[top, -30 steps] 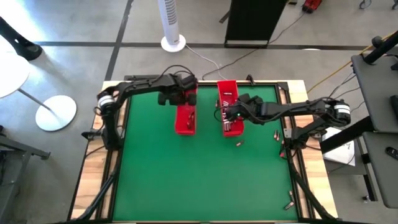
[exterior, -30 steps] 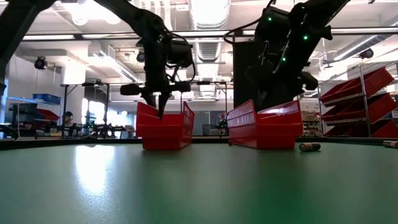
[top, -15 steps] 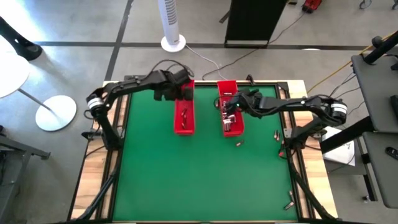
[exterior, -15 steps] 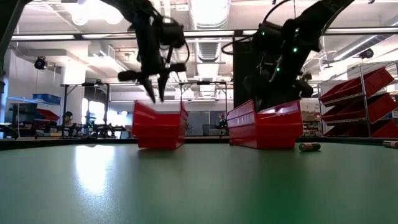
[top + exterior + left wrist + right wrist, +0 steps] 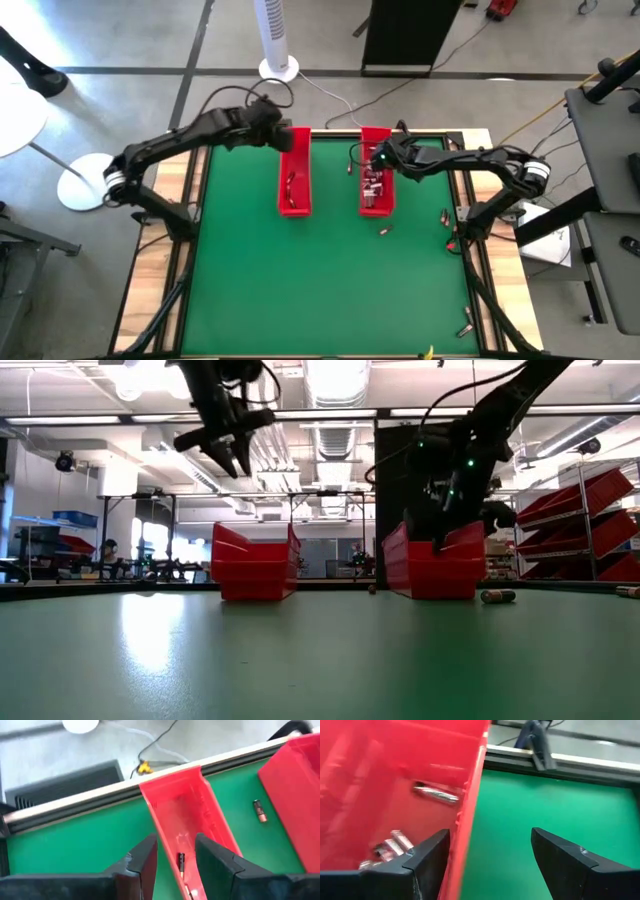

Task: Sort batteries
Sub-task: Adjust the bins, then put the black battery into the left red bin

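i see batteries (image 5: 373, 186) piled in the right red tray (image 5: 375, 203), a few more (image 5: 291, 186) in the left red tray (image 5: 295, 205), and loose ones (image 5: 384, 232) on the green tabletop (image 5: 320, 290) toward its right edge and near right corner. one in the left tray lies along the tray's long axis; i can read no labels. my right gripper (image 5: 487, 855) hangs spread wide and empty over the right tray's far end, astride its wall. my left gripper (image 5: 172, 855) is partly parted, empty, raised above the left tray's far end. beyond the table stand a white tower fan (image 5: 277, 40) and shelves of red bins (image 5: 580, 525).
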Available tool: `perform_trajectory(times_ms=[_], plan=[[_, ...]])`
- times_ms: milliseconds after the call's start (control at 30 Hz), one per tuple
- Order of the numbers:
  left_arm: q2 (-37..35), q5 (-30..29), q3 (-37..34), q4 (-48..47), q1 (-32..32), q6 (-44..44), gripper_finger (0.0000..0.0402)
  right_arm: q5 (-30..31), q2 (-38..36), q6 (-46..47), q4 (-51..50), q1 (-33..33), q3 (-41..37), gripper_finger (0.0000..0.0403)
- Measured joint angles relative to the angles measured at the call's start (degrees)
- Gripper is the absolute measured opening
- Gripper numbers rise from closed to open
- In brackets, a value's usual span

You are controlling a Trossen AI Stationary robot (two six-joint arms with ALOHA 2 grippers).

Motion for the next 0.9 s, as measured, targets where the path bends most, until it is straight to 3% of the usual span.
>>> perform_trajectory(times_ms=[167, 467, 600, 700, 900], plan=[[-8.4, -0.2, -8.9, 7.5, -0.4, 3.3, 0.0113, 1.1, -3.1, -4.0, -0.9, 0.1, 0.0, 0.0277], [-27.9, 1.8, -28.9, 24.2, -4.4, 10.4, 0.0113, -11.8, -6.5, -19.2, -2.2, 2.6, 10.8, 0.0309], [-35.3, 1.8, -39.7, 37.5, -9.6, 14.1, 0.0113, -14.0, -2.0, -28.9, -6.8, 5.7, 20.3, 0.0323], [-38.9, 1.9, -46.8, 46.0, -13.6, 16.9, 0.0113, -20.3, 3.6, -35.5, -16.1, 6.7, 28.9, 0.0335], [-42.1, 3.2, -55.5, 53.2, -20.2, 21.0, 0.0113, -27.7, 15.1, -46.6, -28.1, 6.8, 39.9, 0.0339]])
